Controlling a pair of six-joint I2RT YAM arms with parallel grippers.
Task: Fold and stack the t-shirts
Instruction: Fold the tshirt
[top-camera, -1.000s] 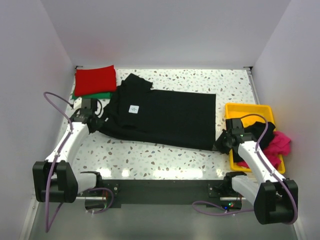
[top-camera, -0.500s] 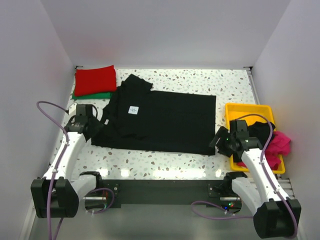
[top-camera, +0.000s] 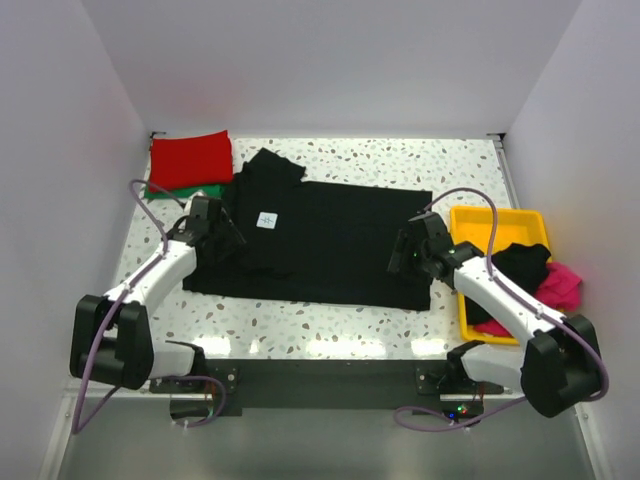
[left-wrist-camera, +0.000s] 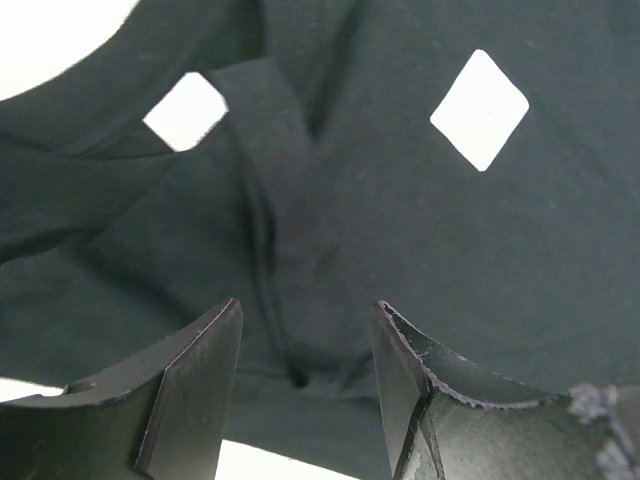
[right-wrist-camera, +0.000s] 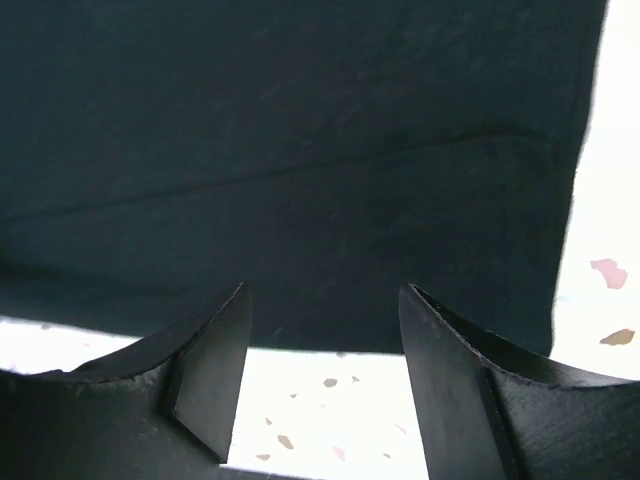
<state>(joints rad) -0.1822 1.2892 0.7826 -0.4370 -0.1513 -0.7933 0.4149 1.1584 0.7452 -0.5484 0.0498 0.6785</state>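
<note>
A black t-shirt (top-camera: 330, 240) lies spread flat across the middle of the table, its small white neck label (top-camera: 266, 219) facing up. My left gripper (top-camera: 224, 240) hovers open over the shirt's left, collar end. In the left wrist view the gripper (left-wrist-camera: 305, 345) stands above wrinkled black cloth, with the label (left-wrist-camera: 479, 122) ahead. My right gripper (top-camera: 402, 256) is open over the shirt's right end. In the right wrist view that gripper (right-wrist-camera: 325, 335) straddles the cloth's near edge (right-wrist-camera: 300, 300), empty. A folded red t-shirt (top-camera: 190, 160) rests on a green one (top-camera: 185, 190) at the back left.
A yellow tray (top-camera: 490, 213) at the right holds a crumpled pink shirt (top-camera: 565, 285) and a black one (top-camera: 520, 265). White walls close in the table on three sides. Speckled tabletop (top-camera: 300, 320) shows between the shirt and the arm bases.
Both grippers have opened and let go of the black shirt, which now lies flatter. Both arms have swung inward and forward over the shirt's two ends.
</note>
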